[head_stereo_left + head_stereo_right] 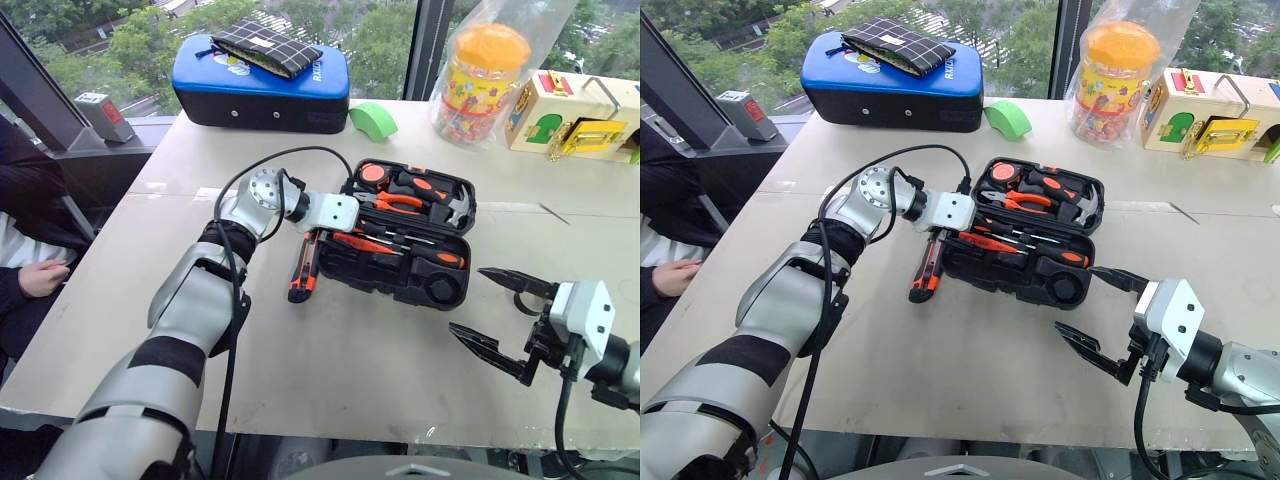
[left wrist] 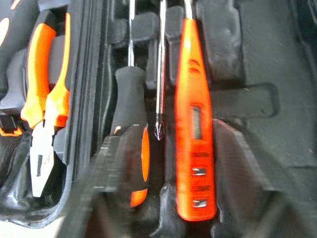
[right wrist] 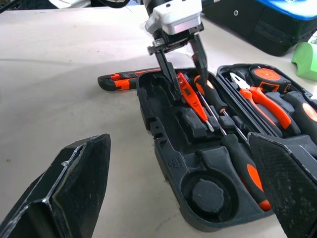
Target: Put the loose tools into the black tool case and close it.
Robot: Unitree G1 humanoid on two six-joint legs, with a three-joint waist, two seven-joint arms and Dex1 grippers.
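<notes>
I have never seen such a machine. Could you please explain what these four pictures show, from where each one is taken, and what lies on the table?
It is a humanoid robot with two arms. Two pictures come from its head, looking down; the other two come from a camera on each wrist. On the table lies an open black tool case with pliers and screwdrivers inside. The left hand reaches into the case, its fingers either side of a slim orange tester screwdriver. A utility knife lies outside, beside the case. The right hand is open, holding nothing. Behind stand a blue case and toys.
</notes>
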